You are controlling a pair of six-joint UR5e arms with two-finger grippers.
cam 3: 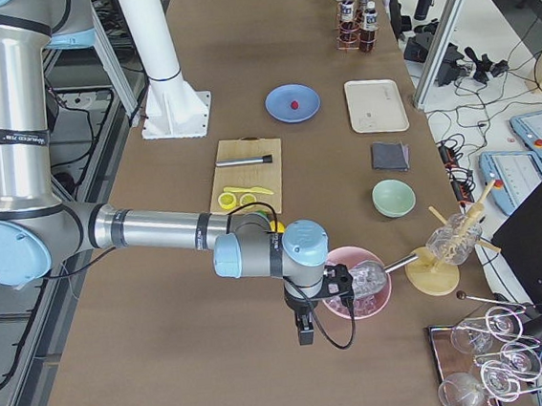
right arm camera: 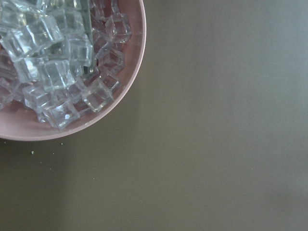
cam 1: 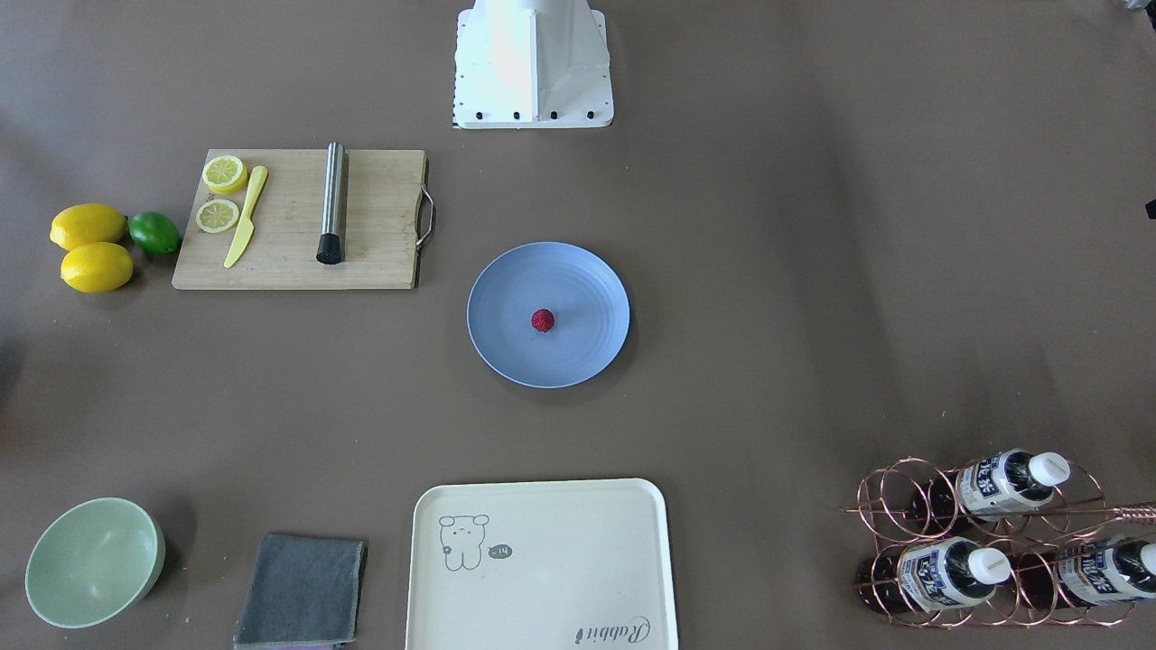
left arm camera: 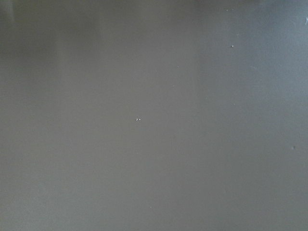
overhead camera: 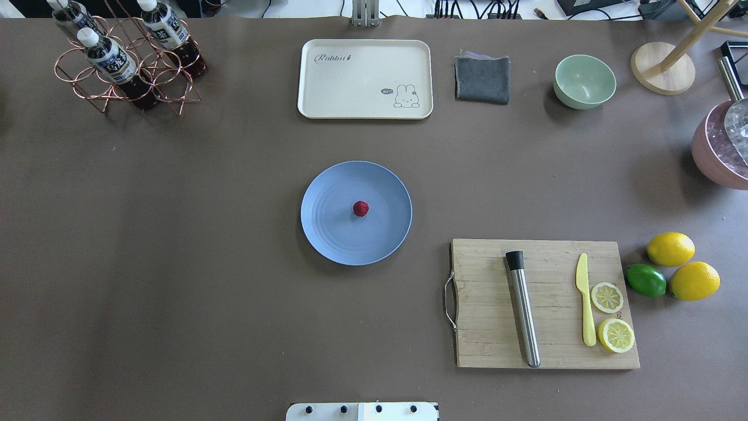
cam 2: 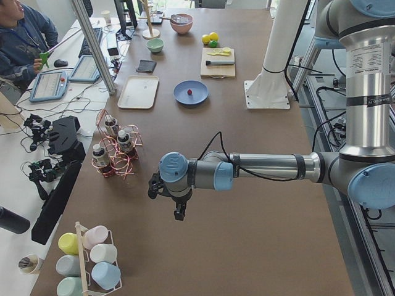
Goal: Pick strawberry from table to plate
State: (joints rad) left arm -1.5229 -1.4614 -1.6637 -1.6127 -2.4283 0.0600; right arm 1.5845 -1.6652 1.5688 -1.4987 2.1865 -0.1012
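Observation:
The small dark red strawberry (cam 1: 543, 320) (overhead camera: 361, 209) lies near the middle of the light blue plate (cam 1: 582, 275) (overhead camera: 330, 219), which sits at the centre of the brown table (cam 1: 777, 271). Both also show far off in the side views, the strawberry (cam 2: 190, 92) (cam 3: 294, 102) on the plate (cam 2: 181, 97) (cam 3: 279, 109). My left gripper (cam 2: 179, 213) hangs over bare table at the left end, far from the plate. My right gripper (cam 3: 304, 332) hangs at the right end beside a pink bowl of ice. Whether either is open or shut I cannot tell.
A cutting board (overhead camera: 543, 304) carries a steel muddler, a yellow knife and lemon slices, with lemons (overhead camera: 671, 248) and a lime (overhead camera: 646, 279) beside it. A cream tray (overhead camera: 365, 79), grey cloth (overhead camera: 482, 79), green bowl (overhead camera: 584, 80), bottle rack (overhead camera: 125, 64) and pink ice bowl (right arm camera: 120, 101) line the edges.

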